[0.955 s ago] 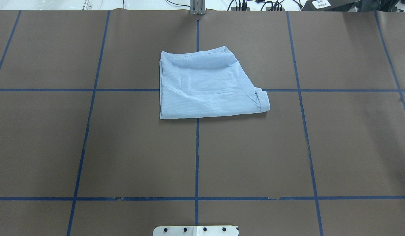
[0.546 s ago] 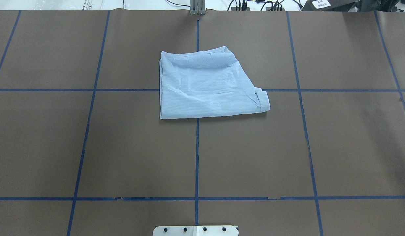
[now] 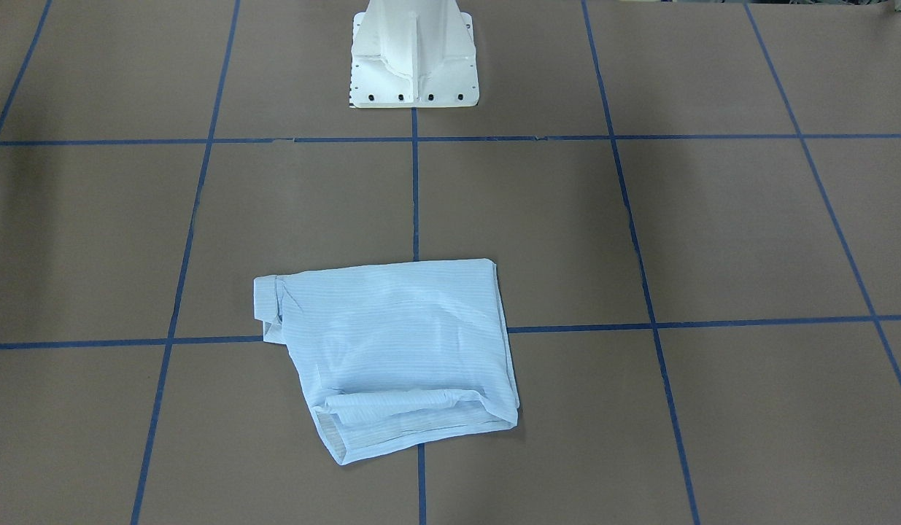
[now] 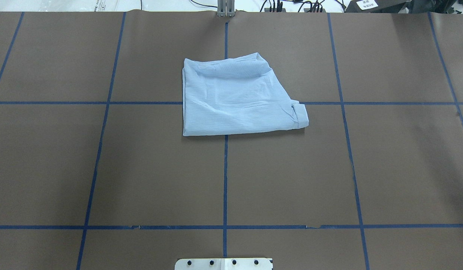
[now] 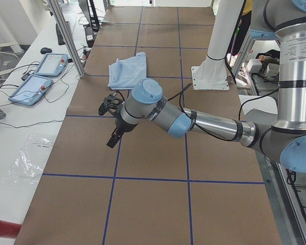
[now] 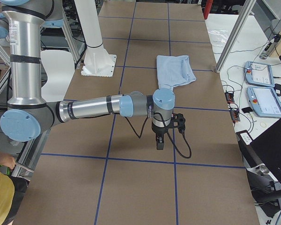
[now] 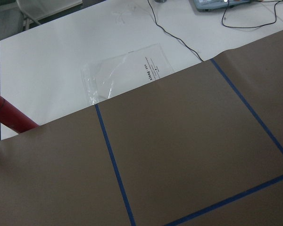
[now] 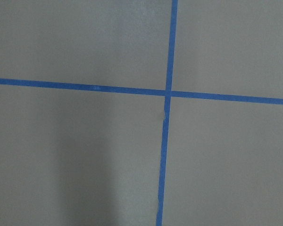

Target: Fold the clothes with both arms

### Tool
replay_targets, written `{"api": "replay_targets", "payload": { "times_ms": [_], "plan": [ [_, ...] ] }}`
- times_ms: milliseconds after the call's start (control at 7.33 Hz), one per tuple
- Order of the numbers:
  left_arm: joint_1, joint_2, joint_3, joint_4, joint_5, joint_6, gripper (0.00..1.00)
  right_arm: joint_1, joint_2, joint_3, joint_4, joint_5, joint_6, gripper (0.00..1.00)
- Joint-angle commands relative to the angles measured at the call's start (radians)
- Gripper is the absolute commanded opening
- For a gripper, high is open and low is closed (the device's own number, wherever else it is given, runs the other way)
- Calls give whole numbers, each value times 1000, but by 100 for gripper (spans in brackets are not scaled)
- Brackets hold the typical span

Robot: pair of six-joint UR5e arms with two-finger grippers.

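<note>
On the brown paper-covered table [image 4: 141,168] with its blue tape grid, seen from overhead, the thin pale blue striped shirt [image 4: 235,97] lies folded into a compact packet just beyond the centre. It lies exactly as it did a second ago: no edge or crease has shifted, and no arm enters this view. I judge the folding finished or nearly so, with both arms drawn clear.

The front-facing view shows the same shirt [image 3: 399,343], a small tab of cloth jutting from one corner and a rolled layer along the edge away from the tall white pedestal base [image 3: 414,51]. Collar and buttons are hidden inside the folds.

From the left end, the left arm's black two-finger gripper [image 5: 112,138] hangs over bare paper, well apart from the shirt [image 5: 126,71]. No cloth hangs from it, but I cannot tell whether its jaws are parted or closed.

From the right end, the right arm's black gripper [image 6: 160,144] points down at bare table, apart from the shirt [image 6: 175,70]; here too I cannot tell.

The left wrist view shows paper, a clear plastic bag [image 7: 122,75] and a red cylinder [image 7: 9,117].

The right wrist view shows only a tape crossing [image 8: 169,92]. No fingers appear in either wrist view.
</note>
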Motion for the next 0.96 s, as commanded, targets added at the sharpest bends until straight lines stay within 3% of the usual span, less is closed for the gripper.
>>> {"api": "replay_targets", "payload": {
  "times_ms": [0, 273, 546, 819],
  "plan": [
    [0, 13, 28, 8, 0, 1, 100, -8, -4, 9, 1, 8, 0, 100],
    [1, 8, 62, 8, -7, -1, 100, -8, -5, 6, 2, 8, 0, 100],
    [1, 8, 115, 75, -99, 1, 100, -9, -5, 3, 9, 8, 0, 100],
    [3, 11, 140, 66, -87, 2, 100, -12, -5, -3, 10, -3, -3, 100]
  ]
}}
